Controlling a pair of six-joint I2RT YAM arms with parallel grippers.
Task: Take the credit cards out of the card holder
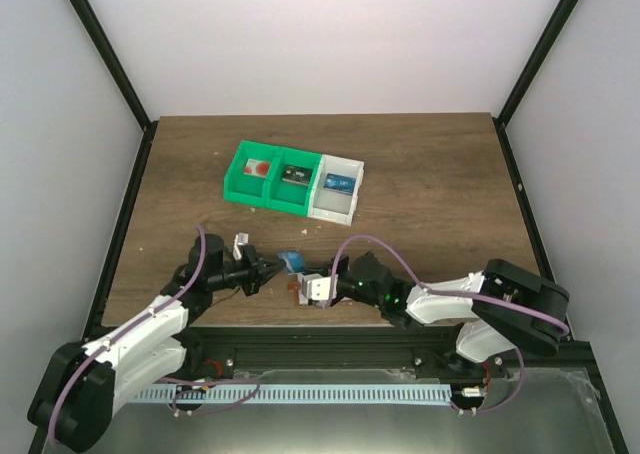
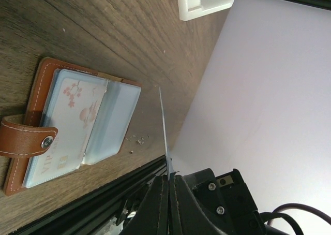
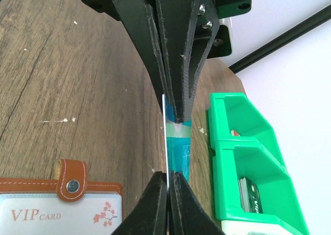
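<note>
Left gripper [image 2: 169, 179], right gripper [image 3: 168, 178] pinch one blue card [image 3: 178, 152]; one pink card [image 2: 72, 121] pocketed.

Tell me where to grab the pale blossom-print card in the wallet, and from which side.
Pinch the pale card at its long edge beside the centre fold, coming from the side of the empty pocket. It lies flat in the open card holder, and the snap strap crosses its opposite edge, so the fold side looks freest; the pocket's opening is not clear.
</note>
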